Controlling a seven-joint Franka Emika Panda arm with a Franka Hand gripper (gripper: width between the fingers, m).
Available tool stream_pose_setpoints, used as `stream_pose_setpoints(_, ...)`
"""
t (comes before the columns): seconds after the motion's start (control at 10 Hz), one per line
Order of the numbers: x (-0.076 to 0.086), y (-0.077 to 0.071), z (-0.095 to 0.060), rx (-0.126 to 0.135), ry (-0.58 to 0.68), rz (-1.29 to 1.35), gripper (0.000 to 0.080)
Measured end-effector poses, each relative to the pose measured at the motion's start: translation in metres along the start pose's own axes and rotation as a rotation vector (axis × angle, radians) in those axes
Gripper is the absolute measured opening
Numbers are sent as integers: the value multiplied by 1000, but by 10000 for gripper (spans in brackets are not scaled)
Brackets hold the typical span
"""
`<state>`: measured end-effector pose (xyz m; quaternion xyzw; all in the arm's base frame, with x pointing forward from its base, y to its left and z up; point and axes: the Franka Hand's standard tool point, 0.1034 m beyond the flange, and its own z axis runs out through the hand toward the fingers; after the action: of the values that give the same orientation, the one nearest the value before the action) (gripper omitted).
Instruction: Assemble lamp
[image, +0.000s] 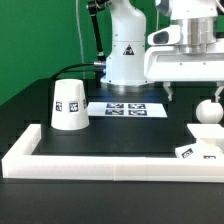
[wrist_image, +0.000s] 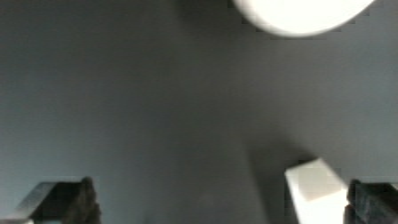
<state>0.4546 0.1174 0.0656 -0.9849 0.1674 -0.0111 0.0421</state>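
Observation:
The white cone shade (image: 68, 105) stands upright on the black table at the exterior view's left. The round bulb (image: 207, 110) lies at the right, with the low base block (image: 197, 143) in front of it. My gripper (image: 190, 93) hangs above the table just left of the bulb, open and empty. In the wrist view, the gripper (wrist_image: 217, 205) shows both dark fingertips (wrist_image: 63, 200) wide apart with mostly table between them. The bulb (wrist_image: 302, 12) sits at the frame's edge. A white corner (wrist_image: 317, 180), which I cannot identify, lies beside one fingertip.
The marker board (image: 125, 108) lies flat at the table's middle back, in front of the robot's base (image: 125, 60). A long low white border rail (image: 100, 160) runs along the front edge and up the left side.

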Motion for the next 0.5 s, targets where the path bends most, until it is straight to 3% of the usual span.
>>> stream_pose_setpoints(0.4,-29,-18,12,-7,-35,104,699)
stream_pose_setpoints(0.5,-29,-19,12,-7,-35,88,699)
